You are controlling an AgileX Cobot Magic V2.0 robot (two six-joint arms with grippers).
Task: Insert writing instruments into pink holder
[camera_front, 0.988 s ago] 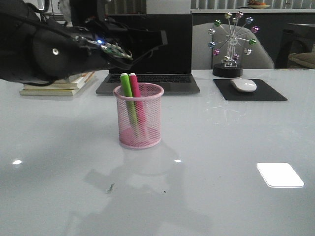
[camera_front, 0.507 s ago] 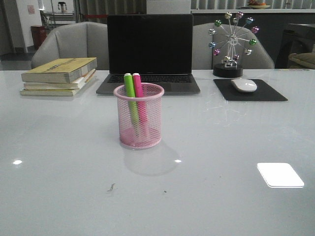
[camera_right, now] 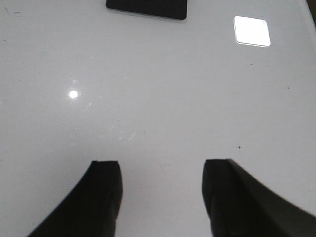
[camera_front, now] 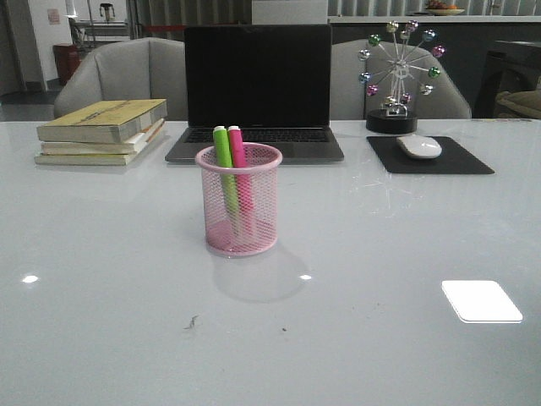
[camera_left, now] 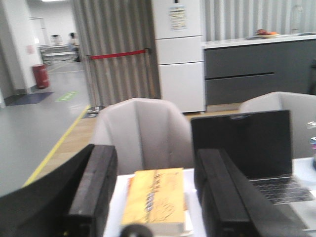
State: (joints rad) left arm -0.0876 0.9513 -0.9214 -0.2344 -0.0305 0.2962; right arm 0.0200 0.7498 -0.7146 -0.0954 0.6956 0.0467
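Note:
The pink holder (camera_front: pixel 239 211), a round wire-mesh cup, stands upright on the white table in front of the laptop. A bright green marker (camera_front: pixel 222 156) and a hot pink marker (camera_front: pixel 237 156) stand inside it, leaning toward its far left rim, their tops above the rim. Neither arm shows in the front view. My left gripper (camera_left: pixel 155 155) is open and empty, raised and facing the books and laptop. Over bare table, my right gripper (camera_right: pixel 160 165) is also open and holds nothing.
A stack of yellow books (camera_front: pixel 103 129) (camera_left: pixel 155 200) lies at the back left. An open laptop (camera_front: pixel 256 89) (camera_left: pixel 244 140) sits behind the cup. A mouse (camera_front: pixel 418 146) on a black pad (camera_front: pixel 431 156) (camera_right: pixel 147 8) and a ferris-wheel ornament (camera_front: pixel 397 72) are at the back right.
One second ago the left arm hung over the back left above the cup. It has withdrawn out of the front view. The markers have settled slightly in the cup.

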